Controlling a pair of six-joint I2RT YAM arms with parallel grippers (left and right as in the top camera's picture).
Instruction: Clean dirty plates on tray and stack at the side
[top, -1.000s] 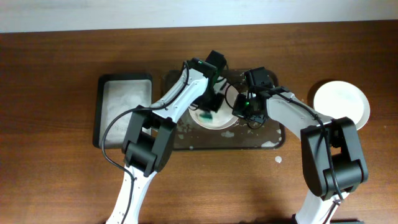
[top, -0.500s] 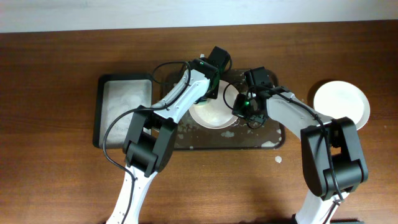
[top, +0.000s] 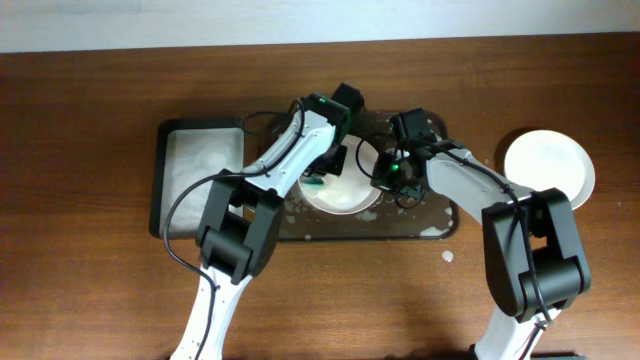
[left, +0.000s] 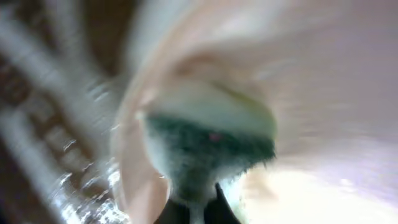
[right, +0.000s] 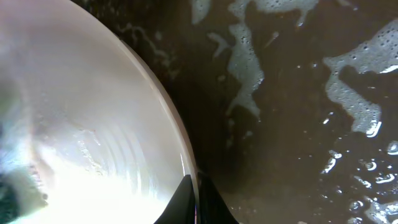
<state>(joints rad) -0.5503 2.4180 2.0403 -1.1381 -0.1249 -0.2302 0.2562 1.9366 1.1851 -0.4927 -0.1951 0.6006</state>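
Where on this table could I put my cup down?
Bare wood lies left of the black tray and along the far edge behind both trays. The brown tray is crowded: the left gripper with its sponge and the right gripper meet at a plate. A second plate takes the right end.

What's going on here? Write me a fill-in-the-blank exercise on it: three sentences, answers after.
1. The left gripper presses a green ____ onto the plate in the brown tray.
2. The right gripper pinches that plate's ____.
3. A second plate lies on the table, off the tray to the robot's ____.
Missing words: sponge; rim; right.
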